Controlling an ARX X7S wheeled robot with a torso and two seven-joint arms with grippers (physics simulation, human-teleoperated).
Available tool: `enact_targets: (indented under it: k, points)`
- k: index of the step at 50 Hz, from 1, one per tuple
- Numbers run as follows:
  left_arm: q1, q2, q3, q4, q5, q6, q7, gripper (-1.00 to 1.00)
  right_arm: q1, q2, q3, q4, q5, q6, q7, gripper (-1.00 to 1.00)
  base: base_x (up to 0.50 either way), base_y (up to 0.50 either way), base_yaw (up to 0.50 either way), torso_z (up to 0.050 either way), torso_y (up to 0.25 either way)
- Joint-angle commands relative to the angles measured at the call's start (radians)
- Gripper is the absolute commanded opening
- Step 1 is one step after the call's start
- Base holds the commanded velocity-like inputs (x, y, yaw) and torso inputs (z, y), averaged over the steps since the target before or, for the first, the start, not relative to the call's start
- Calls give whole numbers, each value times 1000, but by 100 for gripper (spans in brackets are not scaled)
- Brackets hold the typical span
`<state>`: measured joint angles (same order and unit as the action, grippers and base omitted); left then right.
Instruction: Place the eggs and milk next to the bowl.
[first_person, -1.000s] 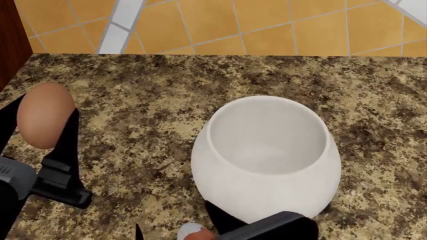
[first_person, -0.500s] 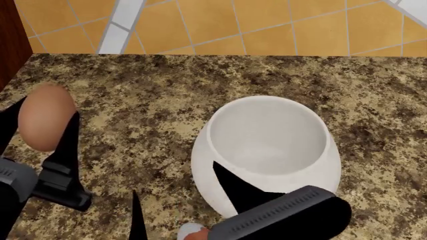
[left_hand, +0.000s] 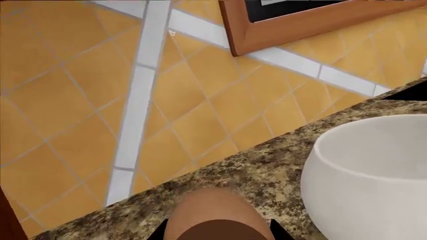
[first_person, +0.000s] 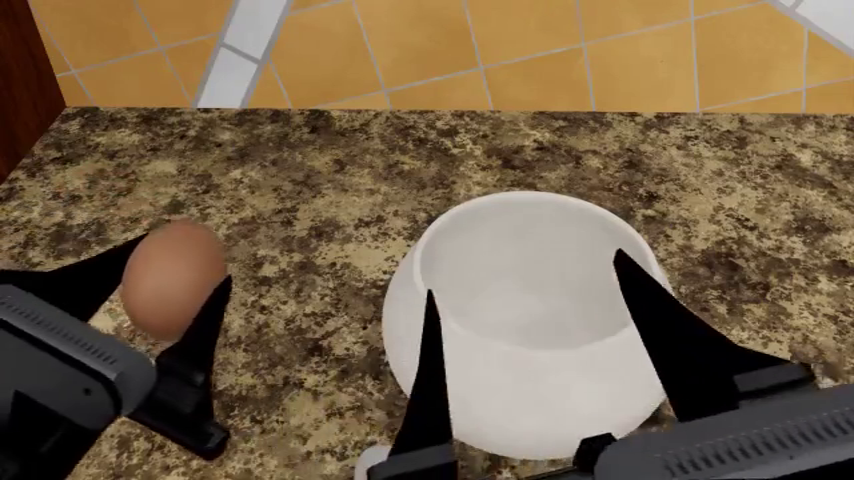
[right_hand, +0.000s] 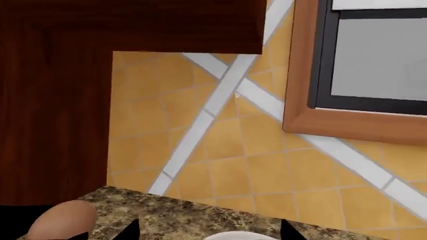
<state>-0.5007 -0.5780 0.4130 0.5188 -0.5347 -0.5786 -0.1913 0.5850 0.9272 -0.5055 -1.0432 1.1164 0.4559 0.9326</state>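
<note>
Tan egg (first_person: 171, 280): plain tan-brown, smooth, held in left tool (first_person: 158, 285), black fingers clamped on either side of it. It sits above the tabletop (first_person: 307, 170), left of the bowl (first_person: 527, 330), near but not touching. Left wrist view shows the same egg (left_hand: 213, 215) at frame edge between the finger tips, bowl wall (left_hand: 367, 175) just beside.

Bowl: large, plain white, bulging sides, wide mouth, upright on the speckled granite tabletop.

Second egg (first_person: 374, 462): only a white-capped sliver visible at the bottom edge of the head view, by the bowl's base, mostly hidden by the right tool.

Right tool (first_person: 534, 340): wide open, holding nothing, its two black fingers straddling the bowl's near side.

Milk not in view.

Around: orange tiled wall (first_person: 534, 50) behind, dark wood cabinet (right_hand: 60, 100) at left, wood-framed window (right_hand: 360, 75).
</note>
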Motion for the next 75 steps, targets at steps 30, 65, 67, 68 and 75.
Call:
enact_targets:
  k: [30,65,67,68,75]
  points:
    - [-223,81,191,-399,-37,-38,340,-100,-212,392,-112,-2,-201,-536,152,100,0,0,0,0,0]
    - [-349,197,280,-728,67,68,448,-100,-168,567,-332,5,-304,-767,284,100,0,0,0,0,0]
    - [-354,203,285,-745,74,75,452,-100,-168,571,-335,5,-306,-773,287,100,0,0,0,0,0]
    - [-356,206,288,-751,78,78,453,-100,-168,572,-335,5,-306,-773,288,100,0,0,0,0,0]
    - [-372,226,298,-805,90,101,467,-100,-166,573,-339,7,-307,-777,289,100,0,0,0,0,0]
